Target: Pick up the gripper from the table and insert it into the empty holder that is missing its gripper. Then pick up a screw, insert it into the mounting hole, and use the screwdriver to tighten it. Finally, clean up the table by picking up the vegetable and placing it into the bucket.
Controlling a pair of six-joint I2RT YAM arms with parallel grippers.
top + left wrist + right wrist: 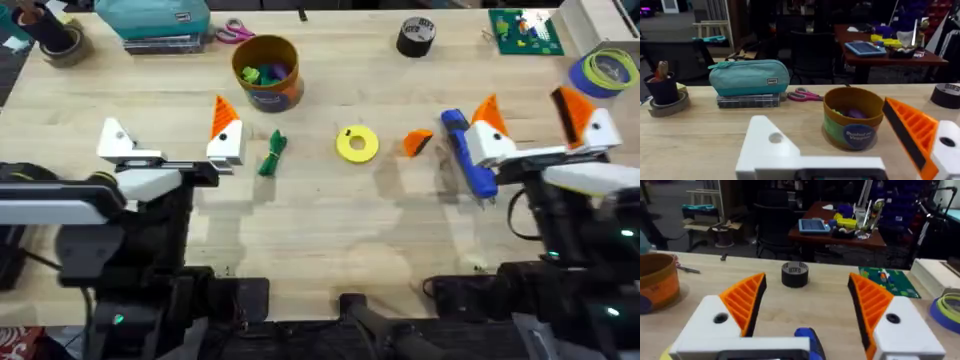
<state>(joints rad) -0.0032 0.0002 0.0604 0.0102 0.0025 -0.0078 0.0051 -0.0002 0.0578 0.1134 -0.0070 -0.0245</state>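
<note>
The orange gripper (417, 143) lies on the table between a yellow ring (357, 143) and the blue screwdriver (468, 155). My left gripper (170, 135) is open and empty. Its left finger is the bare white holder (118, 140) (770, 145) with a round mounting hole (775, 138); its other finger (912, 132) carries an orange pad. My right gripper (537, 122) hangs open over the screwdriver (807, 340), both orange pads in place. The green vegetable (272, 155) lies beside the left gripper's padded finger. The bucket (267, 72) (855, 120) stands behind it. A screw is visible on the yellow ring.
At the back stand a black tape roll (416, 37), a teal pouch (155, 20), scissors (235, 32) and a green board (522, 30). A blue and yellow tape roll (605, 72) sits at the far right. Bare wood stretches in front of both grippers.
</note>
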